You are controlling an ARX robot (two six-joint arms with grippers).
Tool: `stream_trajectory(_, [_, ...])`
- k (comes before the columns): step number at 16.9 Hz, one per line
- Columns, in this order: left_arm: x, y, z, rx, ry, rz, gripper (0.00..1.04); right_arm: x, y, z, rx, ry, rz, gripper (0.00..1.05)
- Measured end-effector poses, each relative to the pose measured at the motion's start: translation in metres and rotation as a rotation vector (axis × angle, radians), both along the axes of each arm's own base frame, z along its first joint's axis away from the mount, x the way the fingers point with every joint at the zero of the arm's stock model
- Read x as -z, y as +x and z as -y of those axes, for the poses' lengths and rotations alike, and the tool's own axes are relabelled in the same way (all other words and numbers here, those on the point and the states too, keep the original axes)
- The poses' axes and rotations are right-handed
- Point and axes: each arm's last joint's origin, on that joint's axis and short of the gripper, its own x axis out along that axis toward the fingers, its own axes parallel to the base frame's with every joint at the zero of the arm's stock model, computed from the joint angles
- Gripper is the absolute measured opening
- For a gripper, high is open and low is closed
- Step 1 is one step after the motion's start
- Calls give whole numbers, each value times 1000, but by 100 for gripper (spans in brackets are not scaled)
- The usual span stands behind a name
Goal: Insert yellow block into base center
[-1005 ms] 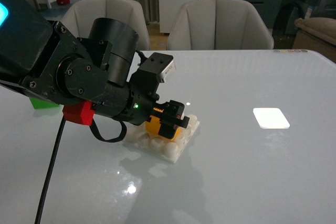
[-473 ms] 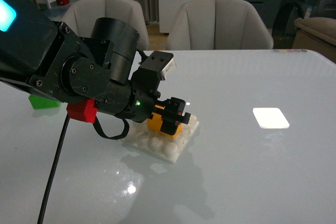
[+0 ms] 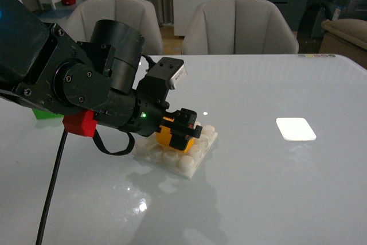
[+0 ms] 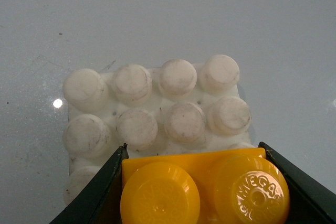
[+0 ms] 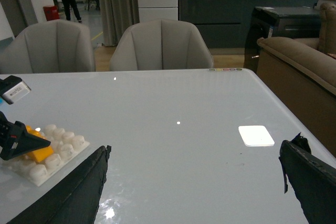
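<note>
My left gripper [image 3: 182, 131] is shut on the yellow block [image 3: 167, 136], a two-stud brick, and holds it down on the off-white studded base [image 3: 192, 160] near its middle. In the left wrist view the yellow block [image 4: 205, 192] fills the space between the black fingers [image 4: 100, 192], with the base's studs [image 4: 181, 121] just beyond it. The right wrist view shows the base [image 5: 47, 163] and the block [image 5: 38, 153] far to one side. My right gripper [image 5: 194, 182] is open and empty above bare table.
A white rectangle [image 3: 296, 128] of reflected light shines on the table to the right; it also shows in the right wrist view [image 5: 256, 135]. A green brick [image 3: 43, 113] sits behind my left arm. Two chairs [image 3: 238, 27] stand at the table's far edge.
My left arm has shifted slightly left and lower with the yellow block, which stays on the base. The right arm shows no change.
</note>
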Motion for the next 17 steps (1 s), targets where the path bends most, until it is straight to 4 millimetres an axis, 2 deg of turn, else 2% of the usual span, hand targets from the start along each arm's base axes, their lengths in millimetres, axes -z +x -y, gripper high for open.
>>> stream_trajectory(4, [2, 1, 0, -22, -4, 6, 65, 0, 0, 0, 0, 0, 0, 98])
stream_trajectory(6, [15, 5, -8, -70, -2, -30, 65, 0, 0, 0, 0, 0, -1, 98])
stream_trajectory(10, [16, 3, -9, -67, -7, -28, 65, 0, 0, 0, 0, 0, 0, 98])
stream_trajectory(13, [16, 1, -8, -63, -24, -27, 96, 0, 0, 0, 0, 0, 0, 98])
stream_trajectory(14, [14, 0, -7, -65, -26, -22, 99, 0, 0, 0, 0, 0, 0, 98])
stream_trajectory(15, [12, -1, -7, -76, -32, -20, 97, 0, 0, 0, 0, 0, 0, 98])
stream_trajectory(17, [-3, -2, -8, -94, -37, 12, 98, 0, 0, 0, 0, 0, 0, 98])
